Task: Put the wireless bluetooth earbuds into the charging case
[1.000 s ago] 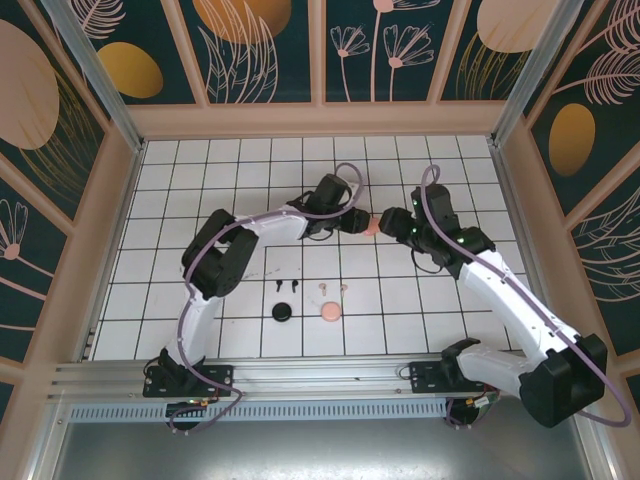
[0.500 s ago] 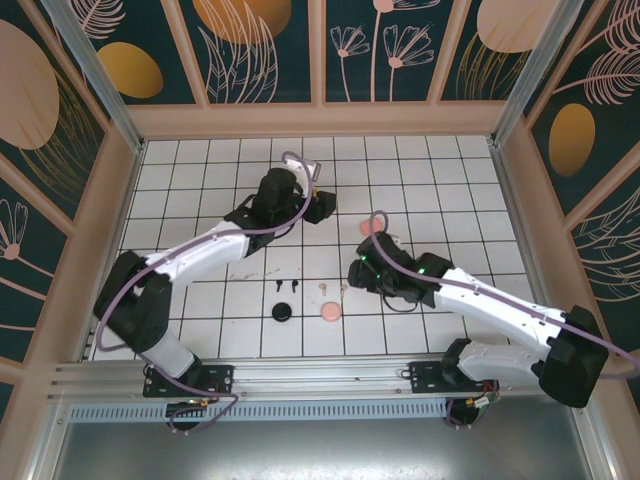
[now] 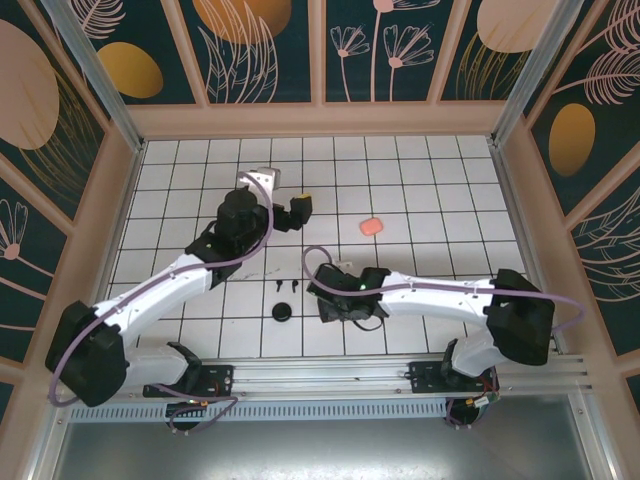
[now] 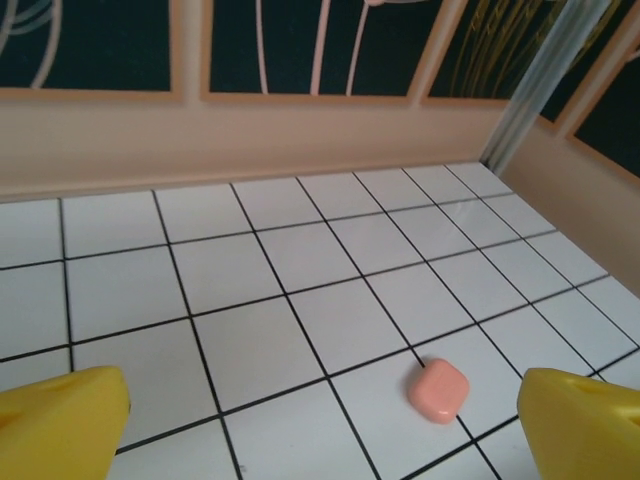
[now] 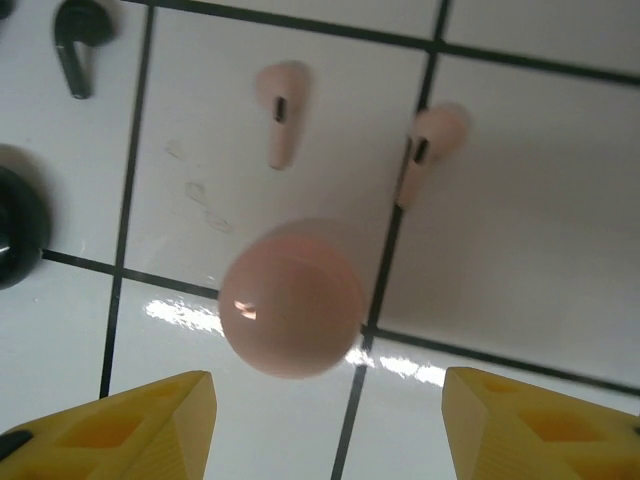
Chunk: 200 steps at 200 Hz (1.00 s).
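On the white gridded table [image 3: 180,180], the right gripper [image 5: 335,430] hangs spread and empty over the pale pink case [image 5: 291,298], two pale pink earbuds [image 5: 280,112] lying just beyond it, so a wide grasp on that case likely comes next, while the left gripper [image 4: 325,430], wide apart and empty, faces the coral case [image 4: 438,391].

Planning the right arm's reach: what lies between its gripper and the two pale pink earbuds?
In the right wrist view, a round pink case lies on the tiles between the open right gripper and the pale pink earbuds, touching neither.
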### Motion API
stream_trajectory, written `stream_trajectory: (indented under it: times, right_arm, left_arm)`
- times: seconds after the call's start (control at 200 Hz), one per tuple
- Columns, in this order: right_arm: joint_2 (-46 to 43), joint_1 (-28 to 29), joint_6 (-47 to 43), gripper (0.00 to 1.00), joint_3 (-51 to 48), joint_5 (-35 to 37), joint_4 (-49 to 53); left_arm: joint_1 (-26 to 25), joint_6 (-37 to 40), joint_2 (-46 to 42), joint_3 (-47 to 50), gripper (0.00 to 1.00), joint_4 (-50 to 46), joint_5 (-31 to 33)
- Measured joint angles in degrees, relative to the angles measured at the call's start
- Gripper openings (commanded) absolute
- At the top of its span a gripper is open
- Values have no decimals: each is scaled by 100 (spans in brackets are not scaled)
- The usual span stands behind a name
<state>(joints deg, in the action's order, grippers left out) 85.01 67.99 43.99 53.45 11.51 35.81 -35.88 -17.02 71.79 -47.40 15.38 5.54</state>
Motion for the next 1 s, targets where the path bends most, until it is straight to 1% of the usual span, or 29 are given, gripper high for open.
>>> stream_trajectory:
  times: [0.19, 0.41, 0.636, 1.001]
  right_arm:
    - [328, -103, -1180, 63, 387, 20, -46]
    - [511, -295, -1969, 62, 544, -151, -46]
    - [813, -308, -2271, 62, 544, -343, -57]
    - [1182, -308, -2312, 62, 544, -409, -216]
  left_arm:
    - [44, -2, -433, 166, 99, 70, 299]
    - [52, -177, -474, 166, 99, 52, 603]
    - [52, -275, -479, 166, 99, 17, 702]
    - [55, -275, -507, 166, 99, -17, 699]
